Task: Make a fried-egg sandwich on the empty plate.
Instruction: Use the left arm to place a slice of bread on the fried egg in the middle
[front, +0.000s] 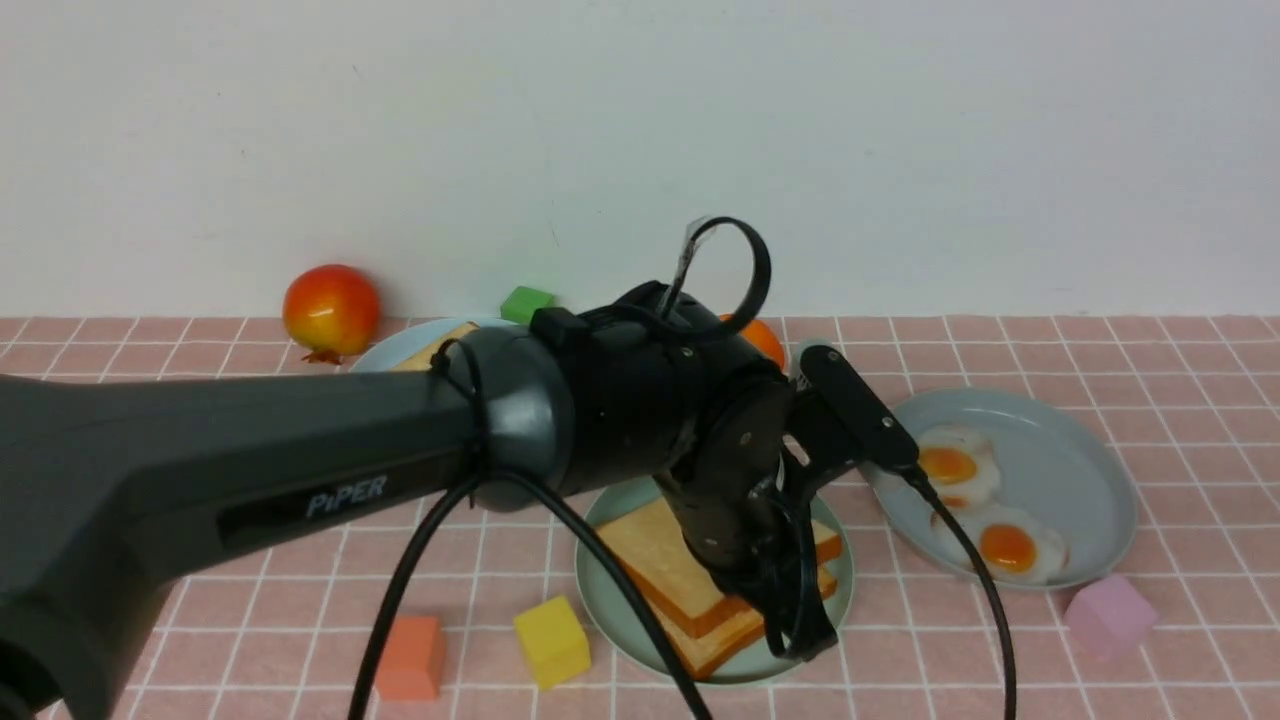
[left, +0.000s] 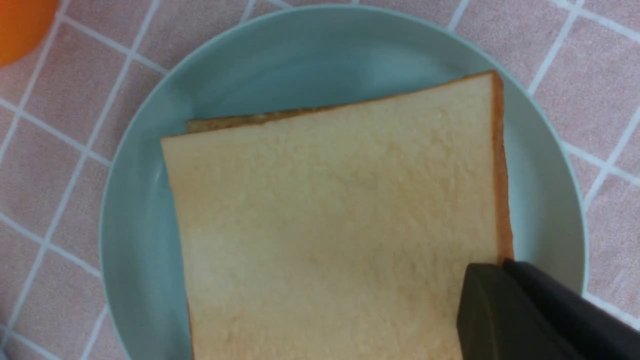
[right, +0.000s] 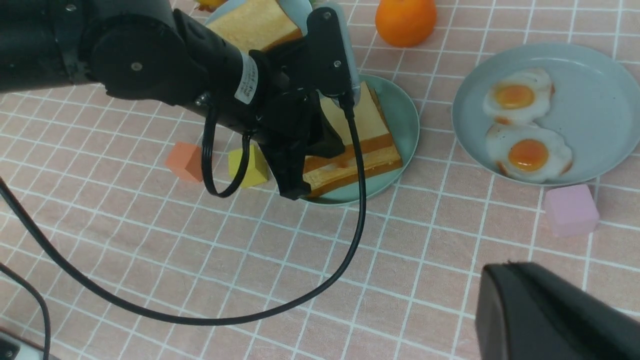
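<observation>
Front view: two golden, orange-crusted toast slices lie stacked on the mint-green plate; left gripper pressed together over them; right gripper unclear.

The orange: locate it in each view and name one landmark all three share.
Front view: the orange peeks out behind the left arm at its wrist, beyond the mint-green plate.
Left wrist view: a sliver at the frame's corner, off the plate's rim.
Right wrist view: whole, at the frame's edge, beyond that plate.
Shared landmark: the mint-green plate under the toast.
</observation>
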